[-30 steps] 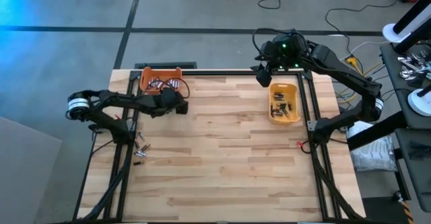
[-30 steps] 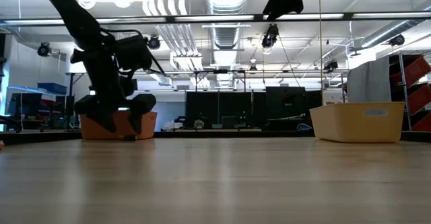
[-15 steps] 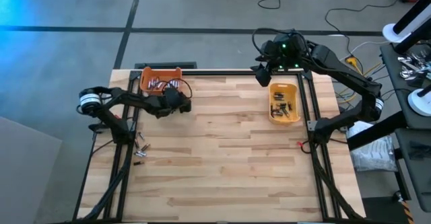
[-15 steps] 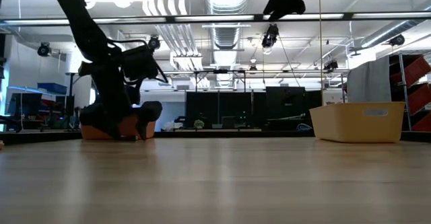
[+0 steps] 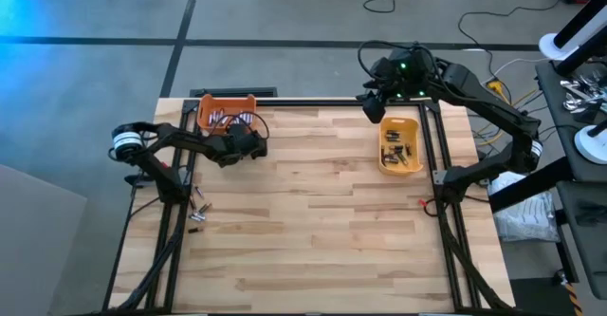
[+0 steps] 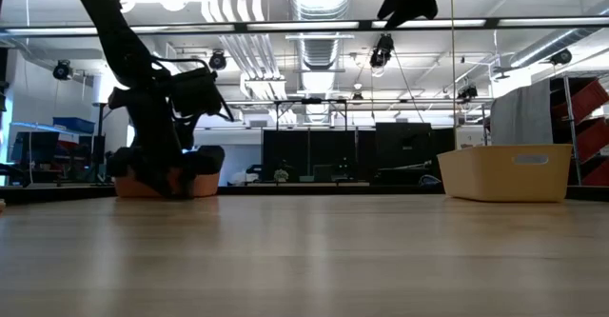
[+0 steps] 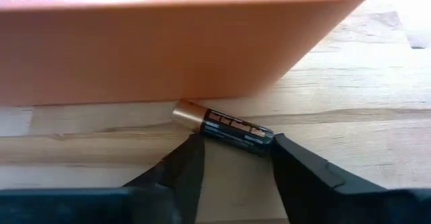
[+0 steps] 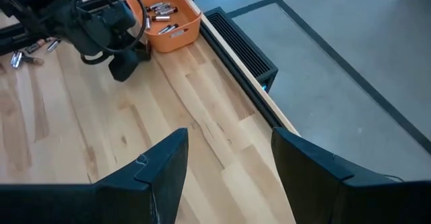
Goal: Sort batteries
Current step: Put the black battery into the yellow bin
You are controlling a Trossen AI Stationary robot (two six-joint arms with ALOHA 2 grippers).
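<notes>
Overhead, the left hand [image 5: 248,145] sits low on the tabletop [image 5: 313,221] just beside the near wall of the orange bin [image 5: 226,113], far nearer to it than the right hand [image 5: 372,107], which hangs by the yellow bin [image 5: 399,146] with its fingers apart and empty. From table height, the left hand touches down against the orange bin. At the left wrist, a dark battery [image 7: 223,126] with a copper end lies flat between the partly spread fingers [image 7: 176,170], against the bin wall, its long axis slanting across the gap, copper end toward the bin. The right wrist shows only empty tabletop between its fingers.
</notes>
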